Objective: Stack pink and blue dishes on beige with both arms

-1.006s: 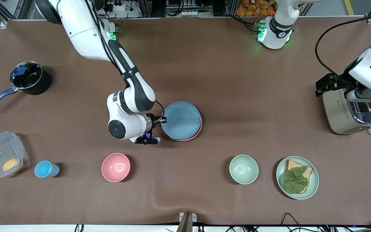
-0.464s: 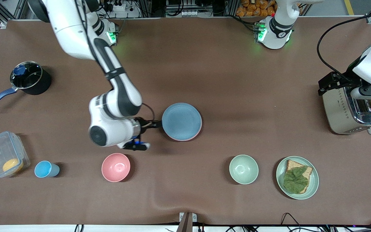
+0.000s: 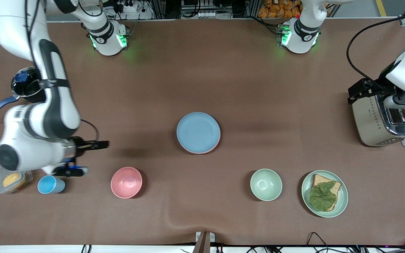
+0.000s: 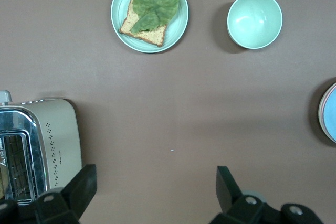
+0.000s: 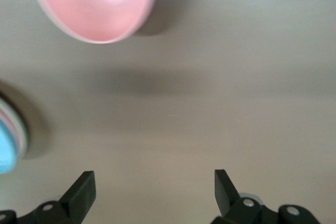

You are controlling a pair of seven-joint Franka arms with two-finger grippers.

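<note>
The light blue plate [image 3: 198, 130] lies on top of a stack at the table's middle. A sliver of the pink plate [image 3: 204, 151] shows under its rim nearer the front camera. The beige plate is hidden beneath them. The stack's edge [image 5: 6, 145] shows in the right wrist view, and the stack's edge [image 4: 328, 113] also shows in the left wrist view. My right gripper [image 3: 95, 144] [image 5: 155, 179] is open and empty over bare table, between the stack and the blue cup. My left gripper [image 3: 404, 103] [image 4: 156, 174] waits open over the toaster, holding nothing.
Along the front stand a lidded clear box [image 3: 4, 168], a blue cup [image 3: 49, 184], a pink bowl [image 3: 126, 182], a green bowl [image 3: 266, 184] and a green plate with toast [image 3: 325, 193]. A pot [image 3: 30, 86] and a toaster [image 3: 381, 121] sit at the table's two ends.
My right gripper has left the blue plate's rim and swung away toward the right arm's end of the table. The blue plate stays settled on the stack. The left arm barely moved.
</note>
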